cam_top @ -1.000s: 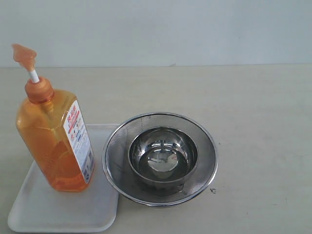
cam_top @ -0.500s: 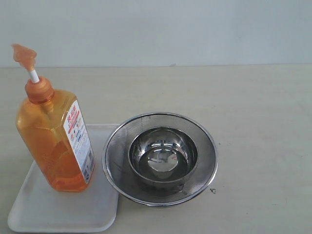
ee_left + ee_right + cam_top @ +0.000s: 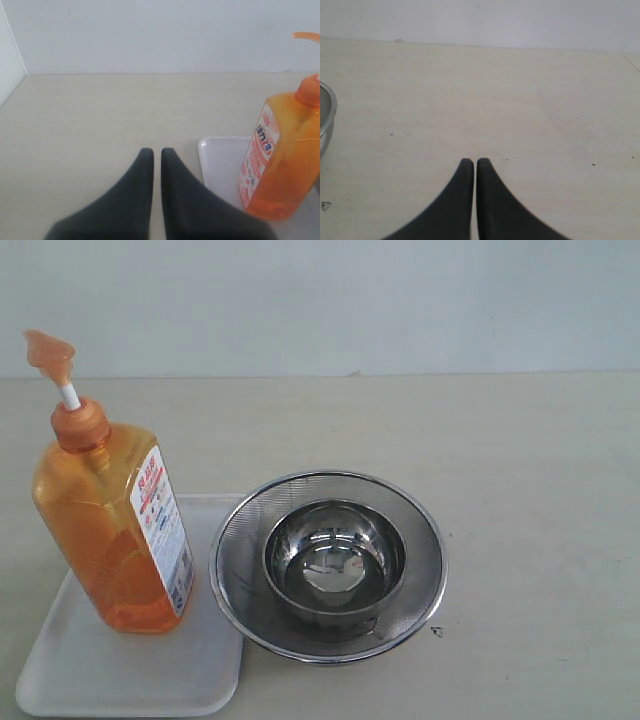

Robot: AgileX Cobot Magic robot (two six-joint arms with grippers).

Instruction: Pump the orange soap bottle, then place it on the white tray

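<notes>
The orange soap bottle point(image 3: 105, 525) stands upright on the white tray point(image 3: 130, 670) at the front left, its pump head raised on the white stem. The left wrist view shows the same orange soap bottle point(image 3: 280, 160) on the white tray point(image 3: 220, 160), off to one side of my left gripper point(image 3: 153, 151). That gripper is shut, with only a thin slit between its black fingers and nothing in it. My right gripper point(image 3: 471, 161) is shut too and hangs over bare table, holding nothing. Neither gripper shows in the exterior view.
A round steel mesh strainer point(image 3: 420, 590) with a steel bowl point(image 3: 335, 560) inside it sits beside the tray, its rim touching or overlapping the tray's edge. The strainer's rim point(image 3: 326, 120) shows at the border of the right wrist view. A wall runs behind the table.
</notes>
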